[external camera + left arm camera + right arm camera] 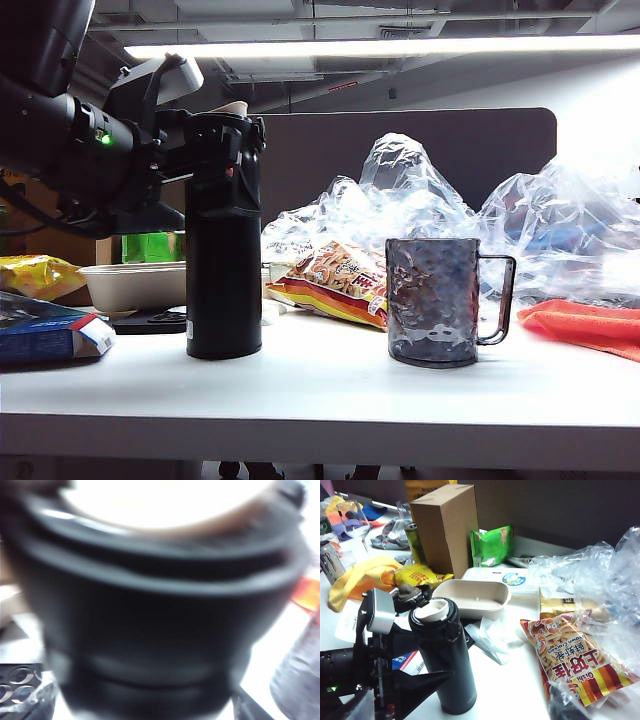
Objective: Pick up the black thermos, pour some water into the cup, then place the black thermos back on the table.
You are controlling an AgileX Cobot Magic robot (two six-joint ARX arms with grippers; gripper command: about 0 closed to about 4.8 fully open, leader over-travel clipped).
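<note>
Left gripper: at the upper part of the black thermos, jaws spread wide with a finger on either side of the flask. Actual contact cannot be told.

Black thermos: upright on the table, left of centre, lid flipped open, beige spout showing. In the left wrist view its top fills the frame, blurred.

Cup: upright on the table to the right of the thermos, well apart from it, handle pointing right.

Right gripper: only its fingertips seen, at the bottom of the right wrist view; jaws fully apart.
</note>
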